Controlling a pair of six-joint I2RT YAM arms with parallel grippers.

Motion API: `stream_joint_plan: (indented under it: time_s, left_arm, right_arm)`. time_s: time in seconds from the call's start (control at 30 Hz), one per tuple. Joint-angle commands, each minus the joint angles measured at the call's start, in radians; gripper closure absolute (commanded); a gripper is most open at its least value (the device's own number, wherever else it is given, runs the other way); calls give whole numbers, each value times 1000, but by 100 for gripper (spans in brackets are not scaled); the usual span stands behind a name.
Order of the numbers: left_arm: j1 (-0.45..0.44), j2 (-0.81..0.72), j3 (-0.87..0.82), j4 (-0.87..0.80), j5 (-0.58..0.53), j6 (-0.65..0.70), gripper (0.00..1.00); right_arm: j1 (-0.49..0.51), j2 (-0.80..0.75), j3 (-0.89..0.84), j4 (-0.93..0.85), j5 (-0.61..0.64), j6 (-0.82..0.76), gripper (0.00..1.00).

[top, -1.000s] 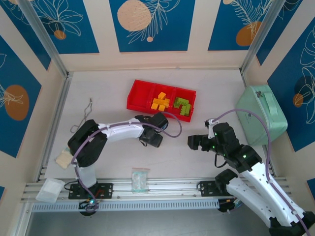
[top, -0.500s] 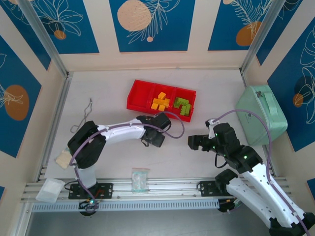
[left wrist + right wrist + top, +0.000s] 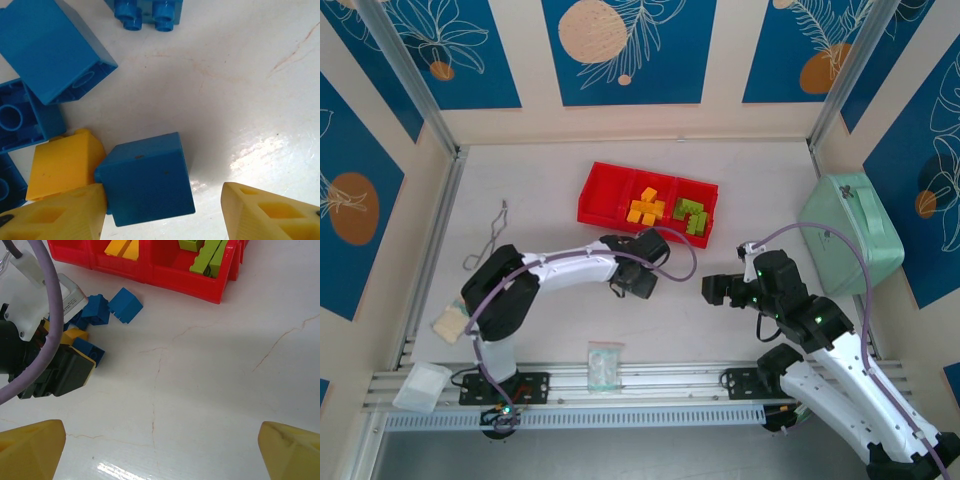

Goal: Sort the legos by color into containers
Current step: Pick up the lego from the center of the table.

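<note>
A cluster of loose legos lies on the white table under my left gripper (image 3: 638,280). In the left wrist view my left gripper (image 3: 162,210) stands open around a blue brick (image 3: 145,185). The left fingertip (image 3: 75,210) touches the brick and a gap shows at the right fingertip (image 3: 260,210). A yellow brick (image 3: 62,162) and more blue bricks (image 3: 50,45) lie beside it. The red tray (image 3: 582,205) holds orange-yellow bricks (image 3: 645,207) in its middle compartment and green bricks (image 3: 692,216) in its right one. My right gripper (image 3: 712,290) hangs wide open over bare table (image 3: 160,450).
A mint-green case (image 3: 850,230) stands at the right edge. A clear plastic bag (image 3: 604,365) lies near the front rail between the arm bases. A thin wire piece (image 3: 498,225) lies at the left. The right wrist view shows the tray's front wall (image 3: 185,275) and blue bricks (image 3: 125,304).
My left arm has shifted slightly to the right over the brick cluster. The right arm has not moved.
</note>
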State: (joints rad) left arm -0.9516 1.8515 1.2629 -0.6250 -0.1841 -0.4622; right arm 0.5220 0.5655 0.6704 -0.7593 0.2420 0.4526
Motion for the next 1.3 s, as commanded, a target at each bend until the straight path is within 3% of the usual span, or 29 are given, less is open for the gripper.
stream_joint_plan:
  time_s: [0.0,0.2,0.77,1.27]
  left_arm:
    - [-7,50,28,13,41,24,38]
    - [-6,72,67,62,80,43,38]
    - [68,121,85,30,27,44,40]
    - [68,133,97,28,12,34,55]
  right_arm:
    - [-7,-7,22,3,-23,-6,1]
    - [-10,-6,23,3,-27,-7,1]
    - [-14,1,18,10,-27,-8,1]
    - [-17,2,18,12,-30,-5,1]
